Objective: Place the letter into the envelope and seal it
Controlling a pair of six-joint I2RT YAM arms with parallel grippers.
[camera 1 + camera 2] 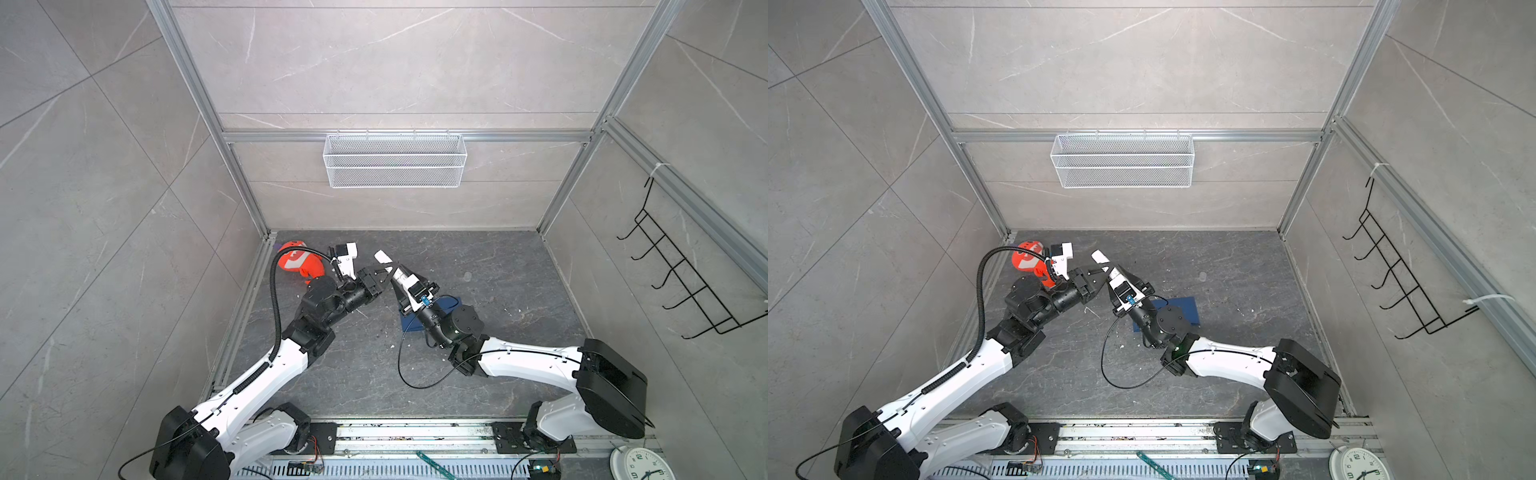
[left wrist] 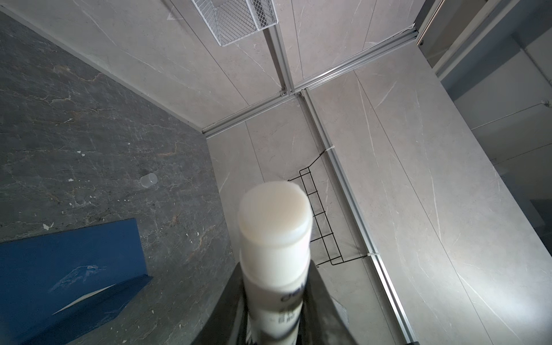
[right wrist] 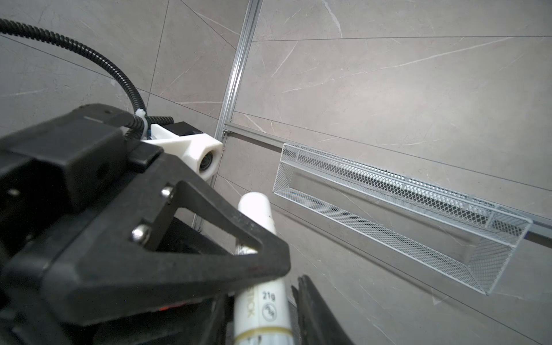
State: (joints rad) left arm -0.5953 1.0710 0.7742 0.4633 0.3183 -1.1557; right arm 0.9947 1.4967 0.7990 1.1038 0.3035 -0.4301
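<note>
A white glue stick with its white cap on is held up in the air over the back of the table. My left gripper is shut on its barrel. My right gripper comes from the opposite side and is closing on the labelled lower part. The dark blue envelope lies flat under my right wrist, flap folded. A pale strip shows at the flap's fold. I cannot tell whether it is the letter, which is otherwise hidden.
A small clear cap lies on the dark table right of the grippers. An orange-and-white object sits in the back left corner. A white wire basket hangs on the back wall, a black hook rack on the right wall.
</note>
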